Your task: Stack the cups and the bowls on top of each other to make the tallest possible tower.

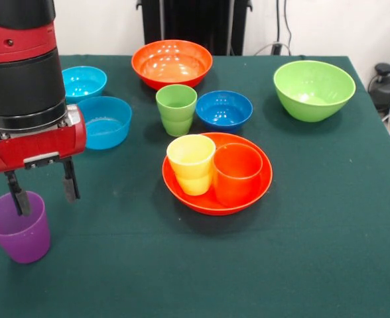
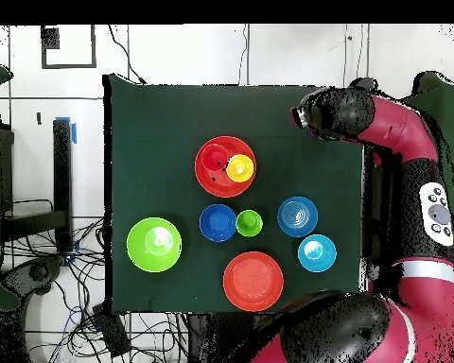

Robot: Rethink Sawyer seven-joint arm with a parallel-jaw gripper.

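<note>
My gripper (image 1: pixel 42 190) is open at the table's near left. One finger (image 1: pixel 16 195) dips at the mouth of the upright purple cup (image 1: pixel 19 232), and the other finger hangs outside its wall. In the overhead view the arm (image 2: pixel 340 113) hides both gripper and purple cup. The yellow cup (image 1: pixel 192 162) and the orange cup (image 1: pixel 237 173) stand side by side in a large orange bowl (image 1: pixel 201 202) at the centre. The green cup (image 1: pixel 176 109) stands alone next to the dark blue bowl (image 1: pixel 224 109).
A second large orange bowl (image 1: pixel 172 63) sits at the far middle and the lime green bowl (image 1: pixel 314 89) at the far right. Two light blue bowls (image 1: pixel 83 83) (image 1: pixel 105 122) lie just behind the gripper. The table's right edge (image 1: pixel 381 152) is close to the lime bowl.
</note>
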